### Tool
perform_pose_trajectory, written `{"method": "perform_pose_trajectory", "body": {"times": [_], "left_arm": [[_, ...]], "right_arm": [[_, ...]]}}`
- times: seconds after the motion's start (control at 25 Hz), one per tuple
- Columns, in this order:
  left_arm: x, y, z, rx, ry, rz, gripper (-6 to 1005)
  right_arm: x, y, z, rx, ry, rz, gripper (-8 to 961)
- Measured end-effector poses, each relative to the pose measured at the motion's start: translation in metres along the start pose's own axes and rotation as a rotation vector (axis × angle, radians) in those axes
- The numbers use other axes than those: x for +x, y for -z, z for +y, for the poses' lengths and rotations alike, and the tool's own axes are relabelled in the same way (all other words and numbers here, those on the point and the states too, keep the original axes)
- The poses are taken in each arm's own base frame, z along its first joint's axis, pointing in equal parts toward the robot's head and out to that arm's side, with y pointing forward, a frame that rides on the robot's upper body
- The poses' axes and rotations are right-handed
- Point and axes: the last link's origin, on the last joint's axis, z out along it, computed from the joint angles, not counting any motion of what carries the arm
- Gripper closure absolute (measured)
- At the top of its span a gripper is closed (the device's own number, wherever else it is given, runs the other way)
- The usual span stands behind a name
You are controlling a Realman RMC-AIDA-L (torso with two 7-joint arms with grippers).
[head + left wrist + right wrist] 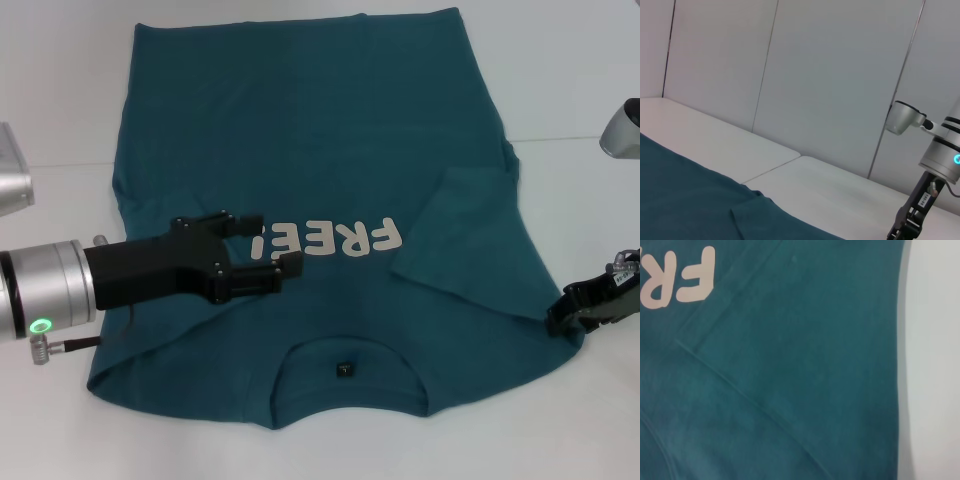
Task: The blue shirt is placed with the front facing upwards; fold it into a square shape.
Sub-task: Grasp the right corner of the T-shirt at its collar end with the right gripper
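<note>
Nearest the head camera, the blue shirt (300, 130) lies chest-up on the white table (60, 90), right sleeve folded inward. Over its chest the left gripper (268, 250) hovers, jaws parted, empty. At the shirt's right shoulder edge sits the right gripper (556, 316), jaw state unclear.

Left wrist: shirt edge (685, 195), the far gripper (907, 227).

Right wrist: sleeve fold beside lettering (680, 277).

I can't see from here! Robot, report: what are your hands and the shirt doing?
Left gripper open, over the FREE! lettering. Right gripper at the shirt's right edge, fingers unclear. Blue shirt flat, right sleeve folded in. Nothing blocking.
</note>
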Motion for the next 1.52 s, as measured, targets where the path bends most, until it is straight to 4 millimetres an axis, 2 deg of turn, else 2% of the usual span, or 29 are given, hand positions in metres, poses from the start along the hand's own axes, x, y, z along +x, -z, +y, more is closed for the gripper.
{"method": "perform_pose_trajectory", "body": {"times": [0.44, 0.64, 0.88, 1.08, 1.32, 1.52], "left_arm": [[0.001, 0.001, 0.000, 0.003, 0.001, 0.016, 151], [0.000, 0.003, 0.000, 0.012, 0.002, 0.029, 152], [-0.002, 0.003, 0.000, 0.012, 0.005, 0.028, 152], [-0.002, 0.005, 0.000, 0.017, 0.011, 0.032, 152], [0.002, 0.016, -0.006, 0.042, 0.088, 0.066, 153], [0.008, 0.042, -0.022, 0.103, 0.281, 0.051, 153]], "right_arm": [[0.002, -0.004, 0.001, -0.005, -0.012, 0.011, 469], [0.004, -0.004, -0.002, -0.011, -0.033, 0.013, 600], [0.004, -0.004, -0.003, -0.006, -0.035, 0.012, 828], [0.004, -0.002, -0.001, -0.011, -0.023, 0.014, 914], [0.005, -0.001, 0.000, -0.022, 0.006, 0.026, 915], [0.002, 0.004, 0.003, -0.026, 0.036, 0.024, 915]]}}
